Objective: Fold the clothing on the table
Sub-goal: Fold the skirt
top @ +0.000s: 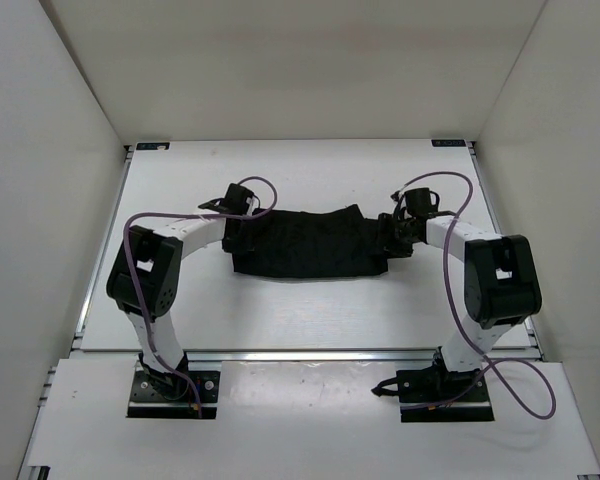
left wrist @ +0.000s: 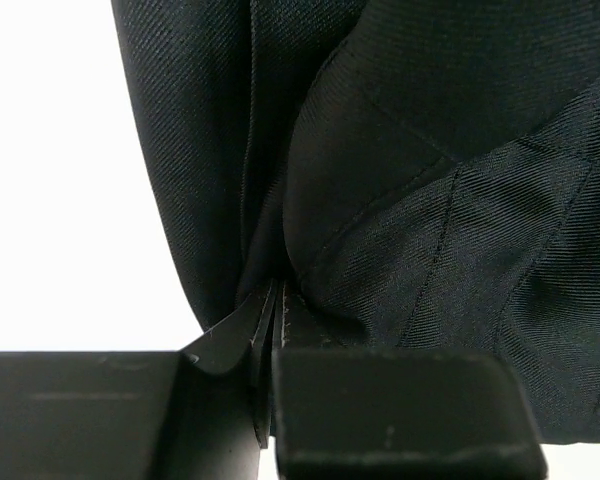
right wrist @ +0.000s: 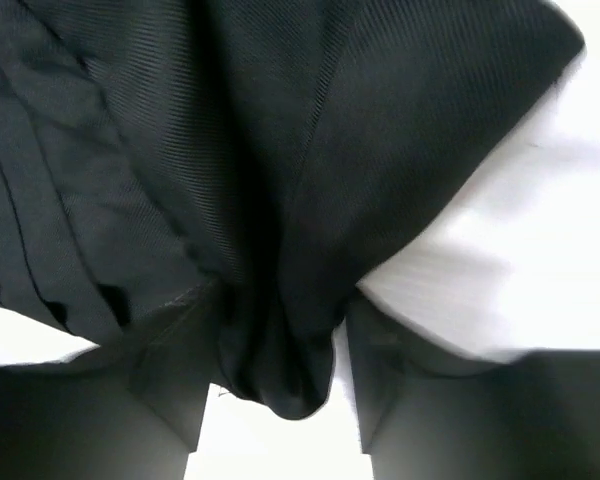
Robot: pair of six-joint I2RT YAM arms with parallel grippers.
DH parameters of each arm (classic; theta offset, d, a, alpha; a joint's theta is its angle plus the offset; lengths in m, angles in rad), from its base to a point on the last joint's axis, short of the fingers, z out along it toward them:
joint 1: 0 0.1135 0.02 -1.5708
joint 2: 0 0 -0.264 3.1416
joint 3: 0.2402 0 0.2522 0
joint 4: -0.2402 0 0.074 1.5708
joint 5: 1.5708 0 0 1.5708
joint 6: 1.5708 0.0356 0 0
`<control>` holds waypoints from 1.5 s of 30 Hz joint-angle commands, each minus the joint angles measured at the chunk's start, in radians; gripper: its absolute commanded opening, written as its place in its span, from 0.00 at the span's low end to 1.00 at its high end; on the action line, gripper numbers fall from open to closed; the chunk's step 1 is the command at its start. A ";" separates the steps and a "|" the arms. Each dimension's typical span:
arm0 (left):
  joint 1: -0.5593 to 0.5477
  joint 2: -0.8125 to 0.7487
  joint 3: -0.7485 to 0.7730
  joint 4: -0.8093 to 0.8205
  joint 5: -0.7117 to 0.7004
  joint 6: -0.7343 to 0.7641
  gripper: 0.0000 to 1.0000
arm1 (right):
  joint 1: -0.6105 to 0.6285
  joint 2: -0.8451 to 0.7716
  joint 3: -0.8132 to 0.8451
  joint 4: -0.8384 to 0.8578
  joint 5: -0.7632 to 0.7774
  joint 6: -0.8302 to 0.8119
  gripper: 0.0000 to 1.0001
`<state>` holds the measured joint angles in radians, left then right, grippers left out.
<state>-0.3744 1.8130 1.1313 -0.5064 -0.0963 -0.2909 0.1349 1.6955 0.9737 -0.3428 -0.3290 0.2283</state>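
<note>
The clothing (top: pixel 310 245), laid across the middle of the table (top: pixel 310 320), is pinched at its left end by the left gripper (top: pixel 240 233) and straddled at its right end by the half-open right gripper (top: pixel 388 236).

your clothing (left wrist: pixel 460 200) looks like black woven cloth, fine diagonal weave, slight sheen, table (top: pixel 280 310) smooth matt white, rails (top: pixel 310 352) bare metal

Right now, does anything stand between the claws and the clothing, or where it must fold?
Nothing visible does. The left claw is shut on the clothing; the right claw stands parted around its other end. No other thing shows on the table.
</note>
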 commanded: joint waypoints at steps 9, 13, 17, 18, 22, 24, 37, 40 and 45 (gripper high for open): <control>-0.027 0.057 0.059 -0.064 0.055 0.018 0.08 | -0.029 -0.010 0.071 0.030 0.017 0.013 0.00; -0.057 0.074 0.045 -0.037 0.092 -0.026 0.06 | -0.049 -0.059 0.179 -0.007 0.005 -0.001 0.00; -0.063 0.080 0.003 0.028 0.225 -0.088 0.03 | 0.000 -0.077 0.337 -0.068 0.016 -0.004 0.00; -0.066 0.089 0.005 0.046 0.271 -0.108 0.03 | 0.027 -0.076 0.352 -0.076 0.012 -0.012 0.00; -0.073 0.115 0.021 0.094 0.360 -0.171 0.00 | 0.135 -0.048 0.430 -0.085 -0.001 -0.017 0.00; -0.077 0.117 0.028 0.126 0.401 -0.198 0.00 | 0.176 -0.010 0.450 -0.091 -0.014 -0.017 0.00; -0.052 0.089 -0.047 0.239 0.549 -0.291 0.00 | 0.399 0.239 0.669 -0.212 -0.050 -0.081 0.00; -0.035 0.086 -0.065 0.238 0.552 -0.283 0.00 | 0.443 0.276 0.701 -0.272 -0.041 -0.122 0.00; -0.023 0.077 -0.079 0.232 0.547 -0.277 0.00 | 0.480 0.297 0.706 -0.331 -0.071 -0.179 0.00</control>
<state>-0.4053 1.9179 1.0851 -0.2314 0.4763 -0.5865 0.5911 1.9938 1.6478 -0.6170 -0.3630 0.1001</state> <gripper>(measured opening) 0.090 0.039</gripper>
